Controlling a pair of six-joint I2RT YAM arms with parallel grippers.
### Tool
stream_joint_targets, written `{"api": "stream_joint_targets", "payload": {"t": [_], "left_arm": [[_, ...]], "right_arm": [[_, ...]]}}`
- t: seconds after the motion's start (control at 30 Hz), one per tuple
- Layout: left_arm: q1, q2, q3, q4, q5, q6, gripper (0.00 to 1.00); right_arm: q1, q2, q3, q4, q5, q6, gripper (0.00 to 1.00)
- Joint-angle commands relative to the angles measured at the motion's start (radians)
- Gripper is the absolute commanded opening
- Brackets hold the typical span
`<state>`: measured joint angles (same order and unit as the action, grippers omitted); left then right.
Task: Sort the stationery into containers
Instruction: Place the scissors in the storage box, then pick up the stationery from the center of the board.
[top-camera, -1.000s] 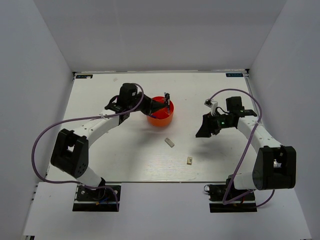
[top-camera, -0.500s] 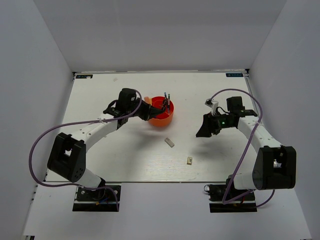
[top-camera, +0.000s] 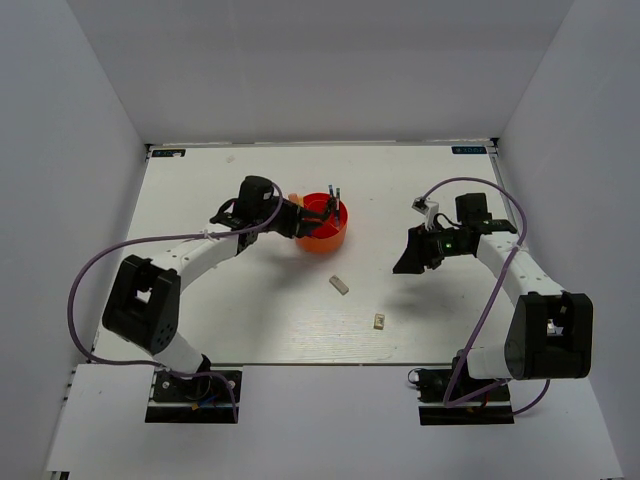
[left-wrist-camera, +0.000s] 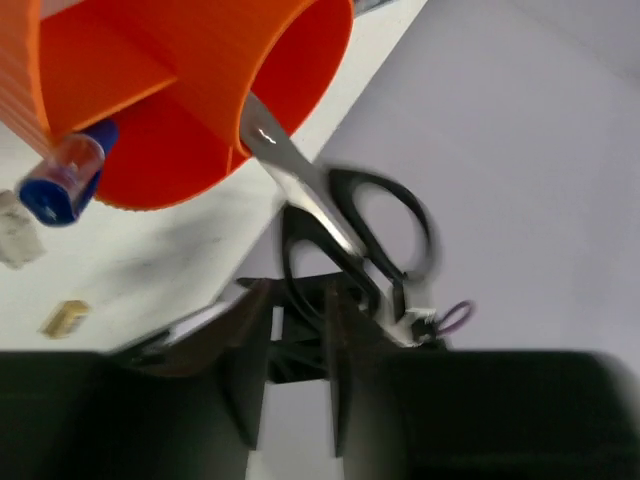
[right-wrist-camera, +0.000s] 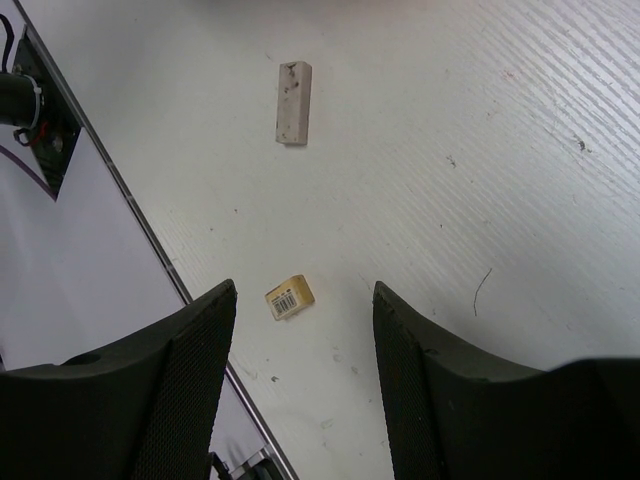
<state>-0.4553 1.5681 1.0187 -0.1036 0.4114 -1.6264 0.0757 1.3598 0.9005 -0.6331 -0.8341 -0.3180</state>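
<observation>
The orange tub (top-camera: 322, 232) stands at the table's middle back. Black-handled scissors (top-camera: 333, 199) stand in it, handles up. My left gripper (top-camera: 296, 216) is over the tub, slightly open and empty. In the left wrist view the tub (left-wrist-camera: 200, 80) is tilted, with the scissors (left-wrist-camera: 345, 225) and a blue pen end (left-wrist-camera: 58, 178) sticking out. My left gripper (left-wrist-camera: 298, 330) holds nothing. My right gripper (top-camera: 408, 262) hovers partly open. In the right wrist view my right gripper (right-wrist-camera: 305, 292) is above the beige cube (right-wrist-camera: 289, 297), with the eraser (right-wrist-camera: 293, 103) farther off.
The eraser (top-camera: 340, 284) and the beige cube (top-camera: 379, 321) lie apart on the white table (top-camera: 220, 310), in front of the tub. The table's front edge (right-wrist-camera: 110, 180) runs close to the cube. White walls enclose the table on three sides.
My left gripper has let go of the scissors and stayed above the tub. The scissors stay standing in the tub. The right arm has barely moved.
</observation>
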Motion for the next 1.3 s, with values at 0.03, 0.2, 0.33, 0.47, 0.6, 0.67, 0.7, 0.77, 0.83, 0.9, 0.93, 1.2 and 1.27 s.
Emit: {"api": "stream_joint_targets", "payload": {"t": [0.03, 0.2, 0.33, 0.47, 0.6, 0.67, 0.7, 0.77, 0.83, 0.9, 0.93, 1.2, 1.27], "left_arm": [[0.021, 0.012, 0.040, 0.032, 0.004, -0.026, 0.45], [0.030, 0.029, 0.069, 0.022, 0.027, -0.013, 0.59], [0.017, 0.004, 0.133, -0.018, 0.044, 0.029, 0.49], [-0.019, -0.022, 0.251, -0.151, 0.084, 0.256, 0.10], [-0.112, -0.049, 0.386, -0.514, 0.029, 0.712, 0.05], [-0.214, -0.043, 0.472, -0.708, -0.108, 0.840, 0.15], [-0.239, -0.037, 0.478, -0.799, -0.212, 0.976, 0.21], [-0.325, -0.034, 0.437, -0.866, -0.345, 1.034, 0.37], [-0.359, -0.031, 0.350, -0.867, -0.405, 1.036, 0.53], [-0.391, -0.025, 0.293, -0.846, -0.466, 1.011, 0.64], [-0.395, -0.002, 0.273, -0.843, -0.476, 0.969, 0.64], [-0.441, 0.116, 0.225, -0.756, -0.542, 0.817, 0.63], [-0.444, 0.133, 0.218, -0.739, -0.549, 0.788, 0.63]], "right_arm": [[-0.010, -0.030, -0.005, -0.008, -0.031, -0.003, 0.60], [-0.013, -0.036, -0.006, -0.022, -0.025, -0.016, 0.62], [-0.013, -0.040, 0.003, -0.033, 0.004, -0.045, 0.69], [-0.010, -0.065, -0.014, -0.030, 0.020, -0.084, 0.90], [0.001, -0.024, 0.000, -0.132, -0.071, -0.177, 0.74], [0.012, -0.013, 0.001, -0.142, -0.060, -0.204, 0.43], [0.027, -0.014, -0.003, -0.116, -0.018, -0.196, 0.22], [0.036, -0.033, -0.021, -0.067, 0.041, -0.167, 0.00], [0.039, -0.048, -0.038, -0.044, 0.078, -0.145, 0.00], [0.041, -0.054, -0.043, -0.037, 0.095, -0.130, 0.01], [0.039, -0.054, -0.044, -0.036, 0.096, -0.122, 0.01], [0.039, -0.057, -0.055, -0.037, 0.132, -0.107, 0.10], [0.036, -0.060, -0.057, -0.034, 0.132, -0.104, 0.10]]}}
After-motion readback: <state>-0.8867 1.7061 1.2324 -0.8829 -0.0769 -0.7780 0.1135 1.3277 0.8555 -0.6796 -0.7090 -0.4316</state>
